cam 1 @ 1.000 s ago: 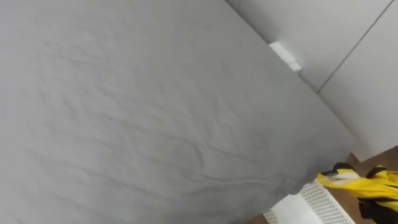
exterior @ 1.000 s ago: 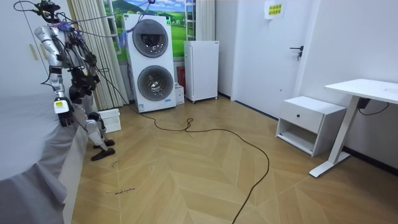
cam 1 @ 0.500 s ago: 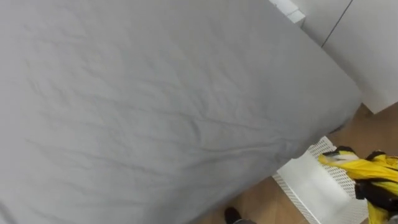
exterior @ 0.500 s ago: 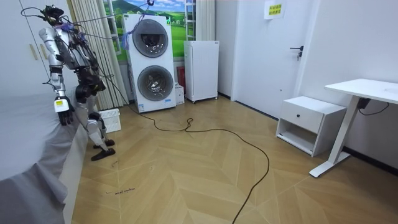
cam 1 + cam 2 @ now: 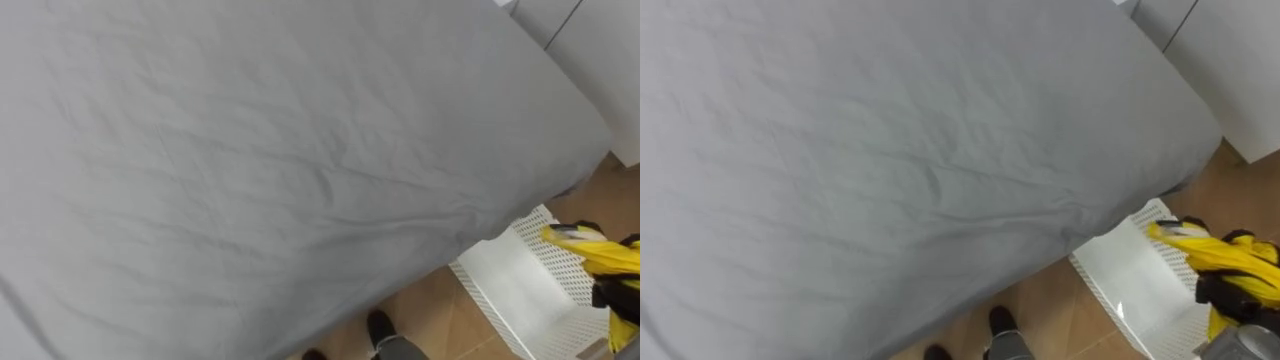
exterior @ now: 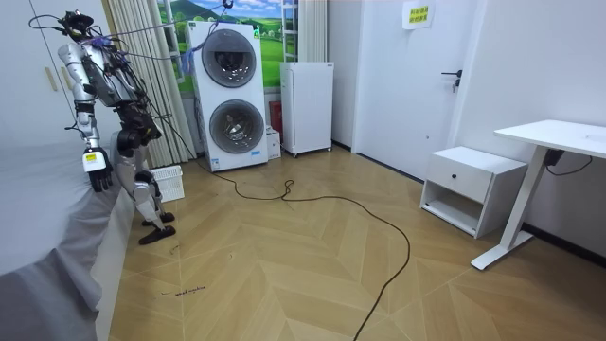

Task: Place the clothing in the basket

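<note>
Standing beside the grey bed (image 5: 250,150), the robot had yellow clothes (image 5: 1212,252) over the white basket (image 5: 1128,275) on the floor; its right hand (image 5: 1238,290) sat among them, grip impossible to tell, its left hand (image 6: 96,176) hung by the bed's edge

Bed (image 6: 43,218): grey-sheeted, along the left edge; the robot stands upright against its side, upper left.
Basket (image 6: 169,182): white, on the floor just beside the robot's legs.
Washer stack (image 6: 230,95): beyond the basket.
</note>
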Motion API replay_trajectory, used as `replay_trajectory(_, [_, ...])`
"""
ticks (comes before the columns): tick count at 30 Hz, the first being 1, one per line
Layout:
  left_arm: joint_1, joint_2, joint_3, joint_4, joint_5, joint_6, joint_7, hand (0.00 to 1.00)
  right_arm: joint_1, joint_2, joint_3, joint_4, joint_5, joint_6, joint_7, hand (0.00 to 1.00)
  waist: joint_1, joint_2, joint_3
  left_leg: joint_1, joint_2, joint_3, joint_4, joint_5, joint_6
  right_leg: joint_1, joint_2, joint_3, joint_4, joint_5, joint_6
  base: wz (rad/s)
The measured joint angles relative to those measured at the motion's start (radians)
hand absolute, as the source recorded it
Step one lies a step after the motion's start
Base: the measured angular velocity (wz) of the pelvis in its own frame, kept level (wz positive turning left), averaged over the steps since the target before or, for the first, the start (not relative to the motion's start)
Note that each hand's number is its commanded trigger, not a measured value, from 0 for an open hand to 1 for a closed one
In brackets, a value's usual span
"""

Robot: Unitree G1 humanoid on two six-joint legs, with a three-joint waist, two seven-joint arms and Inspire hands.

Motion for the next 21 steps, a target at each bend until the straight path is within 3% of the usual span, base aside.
replay_trajectory(6, [-0.016,0.0,0.0,0.005,0.001,-0.003,0.0,0.0,-0.03,-0.033,-0.002,0.073,0.014,-0.008,-0.015,0.0,0.025,0.001,0.0012,-0.006,0.0,0.001,0.002,0.0,0.0,-0.003,-0.004,-0.007,0.0,-0.009,-0.002,0.05])
replay_trajectory(21, [-0.02,0.009,0.0,0.006,0.001,-0.007,-0.002,0.0,-0.019,-0.044,-0.031,0.109,0.041,-0.04,-0.042,0.0,0.039,0.004,0.0032,0.015,0.007,-0.001,0.001,0.001,0.0,0.041,-0.006,-0.037,-0.033,-0.011,-0.004,0.04])
